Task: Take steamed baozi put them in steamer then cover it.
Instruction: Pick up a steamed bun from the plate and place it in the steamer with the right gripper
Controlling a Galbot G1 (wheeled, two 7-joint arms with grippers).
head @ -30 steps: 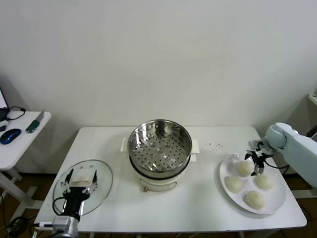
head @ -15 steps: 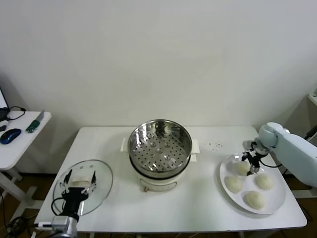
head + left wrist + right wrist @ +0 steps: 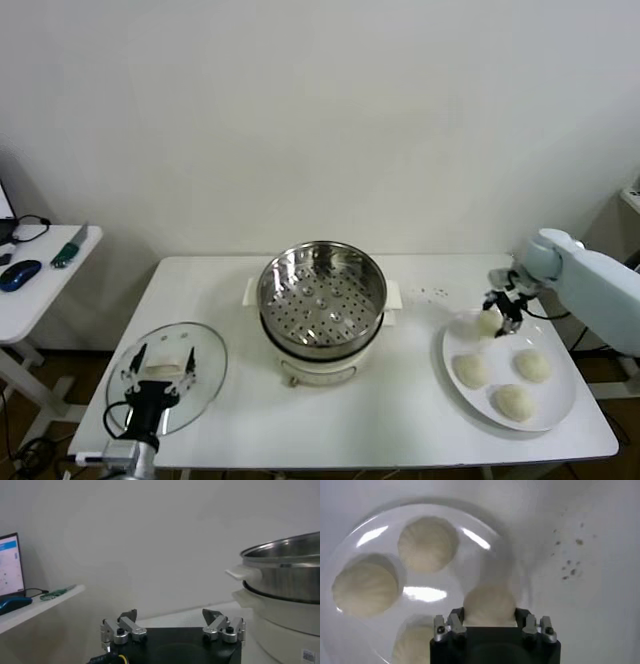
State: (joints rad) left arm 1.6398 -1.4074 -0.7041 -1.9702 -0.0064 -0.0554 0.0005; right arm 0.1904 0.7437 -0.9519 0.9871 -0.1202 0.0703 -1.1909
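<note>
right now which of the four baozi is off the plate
The baozi held in the right gripper, lifted above the plate's far left rim; the other three baozi lie on the plate.

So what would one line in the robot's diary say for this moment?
right gripper: shut on bun, lifted off plate | three buns on plate | steamer: empty | lid: on table | left gripper: open, over lid

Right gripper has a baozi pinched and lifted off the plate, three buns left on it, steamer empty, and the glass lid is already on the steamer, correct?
Not quite: the glass lid lies on the table beside the steamer, under the left gripper, as the head view shows. The rest holds: the right gripper grips one baozi above the plate, which holds three.
</note>
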